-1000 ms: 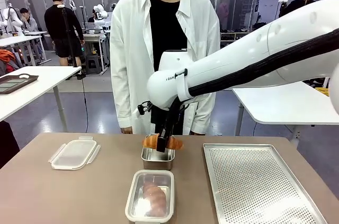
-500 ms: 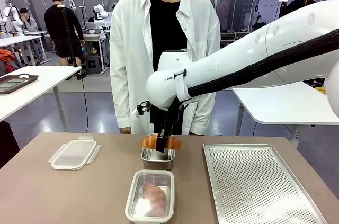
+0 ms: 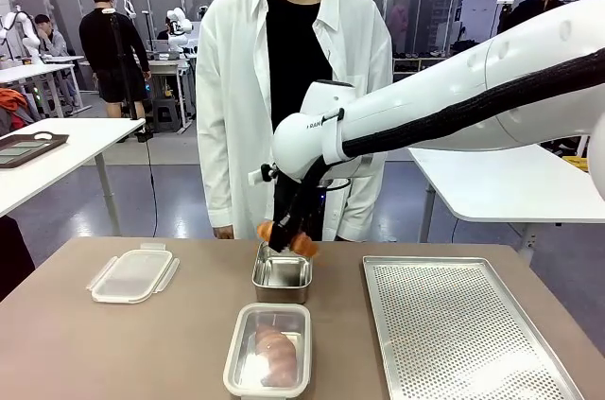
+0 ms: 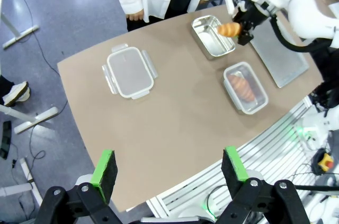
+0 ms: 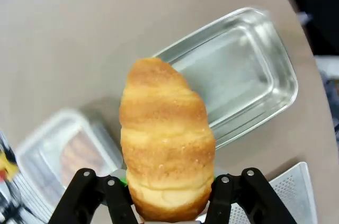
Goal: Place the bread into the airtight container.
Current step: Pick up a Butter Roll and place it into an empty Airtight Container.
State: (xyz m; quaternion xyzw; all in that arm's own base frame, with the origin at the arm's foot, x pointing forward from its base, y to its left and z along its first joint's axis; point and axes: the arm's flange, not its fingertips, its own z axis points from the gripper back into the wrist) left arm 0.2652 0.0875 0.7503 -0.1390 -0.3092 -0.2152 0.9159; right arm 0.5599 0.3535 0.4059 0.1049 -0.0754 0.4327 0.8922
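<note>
— What's in the containers?
— The clear plastic box [image 3: 233, 362] nearest the robot holds a second piece of bread [image 3: 276, 355], lying lengthwise. The metal tin [image 3: 282, 288] just behind it shows a bare steel bottom. The lid [image 3: 132, 273] lies flat on the table [image 3: 142, 343], well apart to the left. A perforated tray [image 3: 463, 329] sits at the right.
— And the bread?
— The bread [image 5: 167, 139] hangs in the air just above the tin. The right claw [image 3: 286, 237] has its fingers clamped on the bread's sides. From the front its long axis runs roughly left to right, the right end dipping lower, and both ends stick out past the fingers.
— The arms?
— The right arm reaches in from the right across the middle, wrist bent, fingers pointing down toward the tin. A person [image 3: 236, 88] in a white coat stands behind it. The left claw [image 4: 168, 167] hovers high over the table, looking down, green pads spread wide.
</note>
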